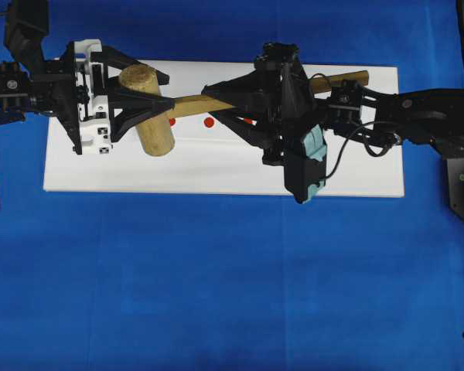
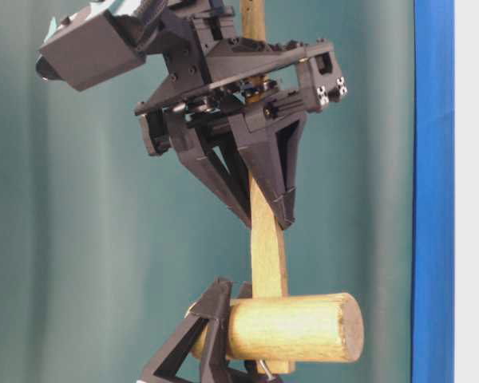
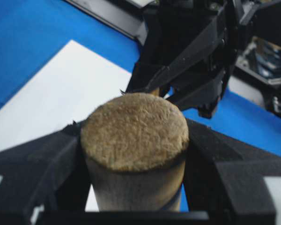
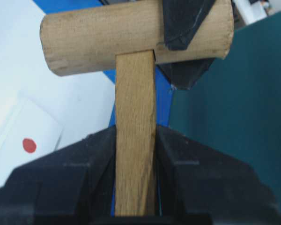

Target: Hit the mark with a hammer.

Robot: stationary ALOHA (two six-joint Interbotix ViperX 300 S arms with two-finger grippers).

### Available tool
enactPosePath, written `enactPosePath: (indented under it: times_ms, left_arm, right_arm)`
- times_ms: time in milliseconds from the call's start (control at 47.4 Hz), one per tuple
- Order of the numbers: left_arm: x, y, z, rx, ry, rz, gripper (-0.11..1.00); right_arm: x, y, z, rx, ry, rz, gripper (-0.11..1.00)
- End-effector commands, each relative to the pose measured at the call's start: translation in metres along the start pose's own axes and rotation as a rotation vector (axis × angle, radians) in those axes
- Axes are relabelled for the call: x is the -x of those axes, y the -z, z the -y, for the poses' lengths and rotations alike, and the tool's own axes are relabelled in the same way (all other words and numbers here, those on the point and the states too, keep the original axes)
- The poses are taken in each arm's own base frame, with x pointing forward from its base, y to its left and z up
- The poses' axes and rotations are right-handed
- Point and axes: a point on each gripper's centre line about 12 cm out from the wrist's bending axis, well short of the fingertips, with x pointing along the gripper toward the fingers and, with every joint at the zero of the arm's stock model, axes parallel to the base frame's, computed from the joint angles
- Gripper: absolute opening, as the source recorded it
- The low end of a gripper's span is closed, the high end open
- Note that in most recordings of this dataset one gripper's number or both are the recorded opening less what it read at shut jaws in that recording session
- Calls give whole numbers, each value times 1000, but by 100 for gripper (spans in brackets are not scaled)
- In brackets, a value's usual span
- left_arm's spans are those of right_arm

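A: Overhead view: hammer (image 1: 156, 108) held up over the white board (image 1: 216, 174), head toward the board's left end, handle running right and ending short of the board's right end.

B: Who has it?

A: Right gripper (image 1: 216, 103) is clamped on the handle mid-length; its wrist view shows both fingers (image 4: 79, 164) flat against the handle's narrow edges. Left gripper (image 1: 158, 107) straddles the head, one finger (image 3: 47, 164) on each side. Its wrist view shows both fingers against the head's sides, so jaws partly closed around it, holding it.

B: Handling?

A: Looks like solid light wood, stiff, not fragile. The head is thick, so weight likely sits at that end and would tend to swing in a handle grip. The flat handle suits parallel fingers and should resist twisting. The round head is likelier to roll or slip, so it's a worse place to hold. For a swing, a grip farther back on the handle gives more leverage, at the cost of more sag.

B: Surface and room?

A: Board lies flat on a blue cloth (image 1: 216, 294). Red dots (image 1: 209, 121) sit in a row on the board under the handle, near the head; one shows in the right wrist view. Table-level view shows a teal backdrop (image 2: 80, 239) behind the arms. Little else visible.
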Motion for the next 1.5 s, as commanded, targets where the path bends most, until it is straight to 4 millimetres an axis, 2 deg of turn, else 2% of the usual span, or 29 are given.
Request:
enactPosePath:
  times_ms: [0,253,295,380,570,612,844,1139,1372,1477]
  left_arm:
    - [0,-7,5,-12,16,23,45]
    - [2,-7,4,-11,13,23,45]
    - [2,-8,4,-11,14,26,45]
    - [3,-8,4,-16,14,26,45]
    - [4,-8,4,-28,17,26,45]
    - [4,-7,4,-40,16,23,45]
    - [9,0,1,-253,-3,-35,45]
    - [13,3,1,-456,2,-57,45]
    - [15,4,5,-486,16,-55,45]
    - [16,4,7,-489,23,-52,45]
  right_arm:
    - [3,-18,17,-25,40,43,10]
    - [2,-18,18,-55,24,28,11]
    - [2,-17,19,-58,25,27,14]
    - [2,-16,17,-68,13,16,33]
    - [4,-17,14,-151,-35,-15,87]
    - [6,-19,13,-177,-60,-25,92]
    - [17,-34,7,-356,-195,-66,89]
    - [20,-34,11,-550,-180,-80,89]
    - [17,-21,12,-634,-163,-120,89]
    - [8,-3,4,-643,-148,-163,89]
